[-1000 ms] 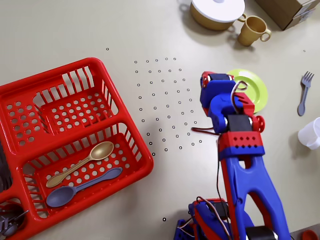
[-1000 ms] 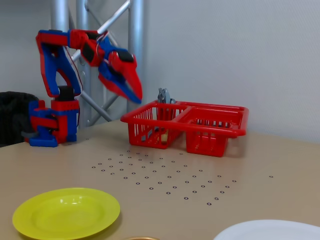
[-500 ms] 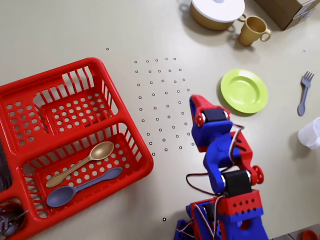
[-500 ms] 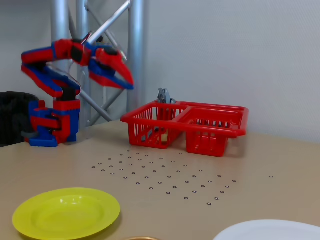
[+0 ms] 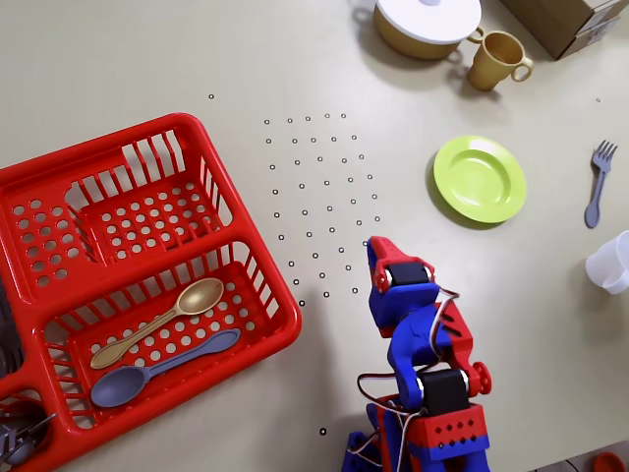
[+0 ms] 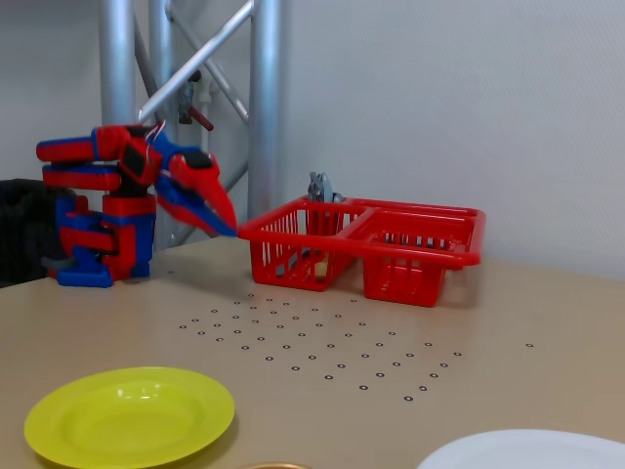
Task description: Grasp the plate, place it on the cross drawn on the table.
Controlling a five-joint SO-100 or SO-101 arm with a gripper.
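The lime-green plate point(image 5: 480, 178) lies flat on the table at the right of the overhead view, and at the lower left of the fixed view point(image 6: 130, 415). My red and blue gripper point(image 5: 372, 246) is to the plate's lower left in the overhead view, well apart from it. In the fixed view the gripper point(image 6: 230, 231) hangs above the table, pointing mostly sideways, with its jaws together and nothing between them. I cannot make out the pen-drawn cross in either view.
A red basket point(image 5: 257, 251) with a gold spoon point(image 5: 162, 321) and a blue-grey spoon point(image 5: 157, 369) fills the left. A grid of small black ring dots point(image 5: 319, 197) marks the middle. A white-lidded yellow pot point(image 5: 428, 20), yellow cup point(image 5: 496, 59), fork point(image 5: 598, 182) and white cup point(image 5: 614, 261) stand near the plate.
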